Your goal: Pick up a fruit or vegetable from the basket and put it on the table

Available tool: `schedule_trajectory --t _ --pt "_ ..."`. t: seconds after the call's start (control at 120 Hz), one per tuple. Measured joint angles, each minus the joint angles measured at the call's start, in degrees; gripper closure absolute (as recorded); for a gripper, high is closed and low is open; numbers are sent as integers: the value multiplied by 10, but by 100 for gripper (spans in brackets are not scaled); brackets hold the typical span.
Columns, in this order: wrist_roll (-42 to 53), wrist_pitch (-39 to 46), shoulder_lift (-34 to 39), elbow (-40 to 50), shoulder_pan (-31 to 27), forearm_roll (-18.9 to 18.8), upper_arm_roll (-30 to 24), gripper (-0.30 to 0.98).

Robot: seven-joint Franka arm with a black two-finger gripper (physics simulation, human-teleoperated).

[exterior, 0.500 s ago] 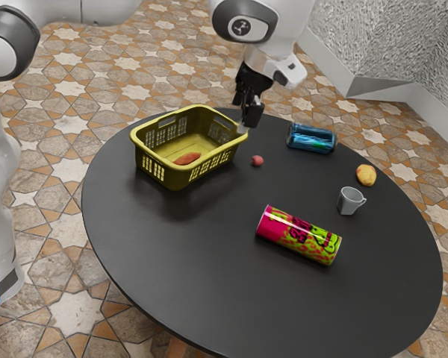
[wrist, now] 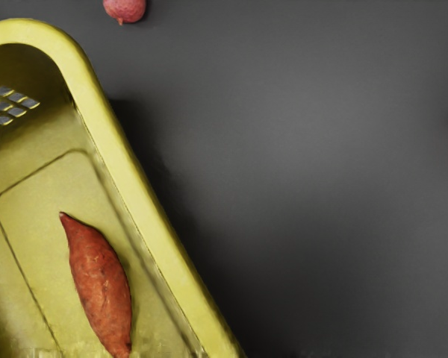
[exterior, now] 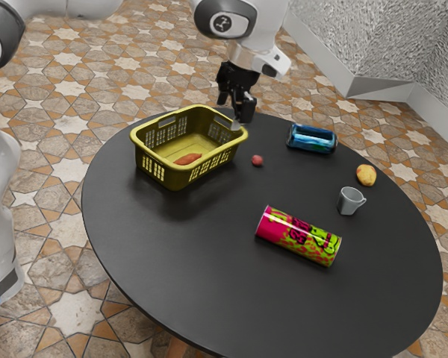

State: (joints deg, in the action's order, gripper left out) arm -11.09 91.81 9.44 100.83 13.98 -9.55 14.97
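Note:
My gripper [exterior: 234, 112] hangs above the far rim of the yellow basket in the exterior view, near its far right corner, its fingers apart with nothing visible between them. The basket [exterior: 155, 170] stands on the black table [exterior: 209, 239]. On its floor lies a reddish-orange sweet potato [exterior: 187, 159], away from the gripper. The wrist view shows the sweet potato [wrist: 98, 287] inside the basket [wrist: 144, 183], pointed at one end. A small round pinkish-red fruit or vegetable [exterior: 257, 160] rests on the table outside the basket.
In the exterior view, a blue can [exterior: 311, 139] lies right of the gripper. Farther right are a yellow fruit [exterior: 366, 175] and a grey cup [exterior: 349, 201]. A pink and green can [exterior: 299, 236] lies nearer the camera.
My hand has shifted toward the exterior view's left and slightly up, and it has turned somewhat. The basket, sweet potato and other things have stayed put.

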Motion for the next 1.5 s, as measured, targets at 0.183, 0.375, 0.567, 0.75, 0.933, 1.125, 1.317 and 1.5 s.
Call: schedule_trajectory --t 0.183,0.375,0.567,0.75,0.933,1.125,1.317,1.5 --pt "-72 17 15 60 -17 22 21 0" --pt "-126 31 49 101 -18 27 54 0" --pt "-164 56 54 146 -18 28 71 0" --pt "-188 83 56 181 -18 28 85 0" --pt "-192 112 57 203 -18 18 88 0" --pt "-184 132 57 221 -18 12 92 0" --pt "-170 163 60 239 -18 9 94 0" --pt "-153 188 65 257 -18 7 110 0"
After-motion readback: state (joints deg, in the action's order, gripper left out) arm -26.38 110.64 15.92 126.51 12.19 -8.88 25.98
